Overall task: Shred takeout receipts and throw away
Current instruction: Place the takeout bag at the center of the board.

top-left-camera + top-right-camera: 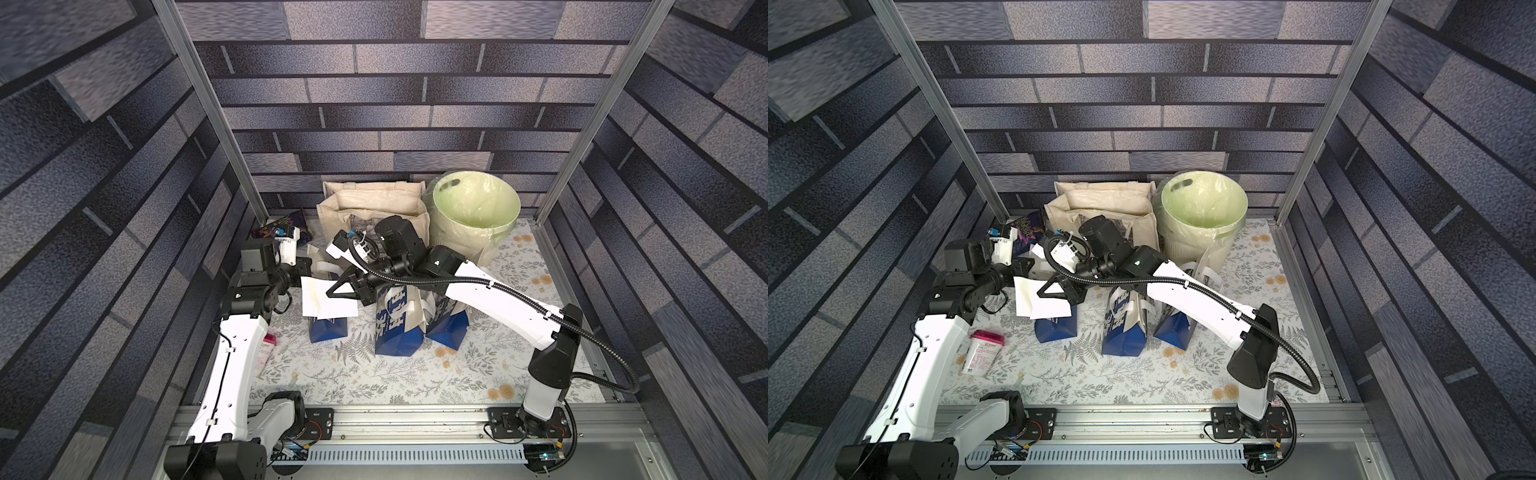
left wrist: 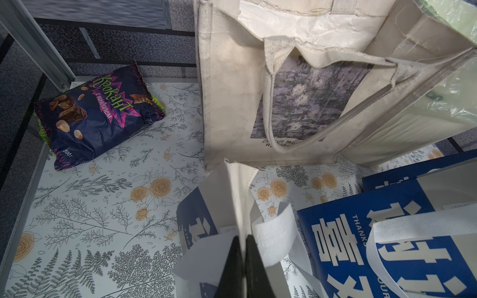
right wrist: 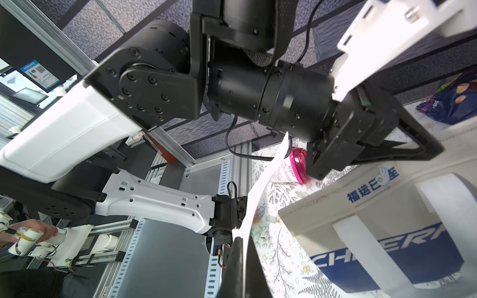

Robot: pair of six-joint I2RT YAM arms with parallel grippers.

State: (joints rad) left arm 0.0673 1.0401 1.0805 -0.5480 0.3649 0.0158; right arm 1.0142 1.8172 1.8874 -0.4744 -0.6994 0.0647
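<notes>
Pinches the white top edge of the leftmost blue-and-white paper bag with the left gripper shut; holds the thin white rectangular paper receipt just over that bag's near side with the right gripper clamped on it. Seems to run lengthwise from that grip toward the bag's left side, free edge nearest the left gripper, so likely needs that one off the bag and onto the slip before tearing.

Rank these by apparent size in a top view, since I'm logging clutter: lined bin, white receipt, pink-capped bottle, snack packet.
1. lined bin, clearly largest
2. receipt
3. snack packet, though partly hidden
4. pink-capped bottle: smallest showing
</notes>
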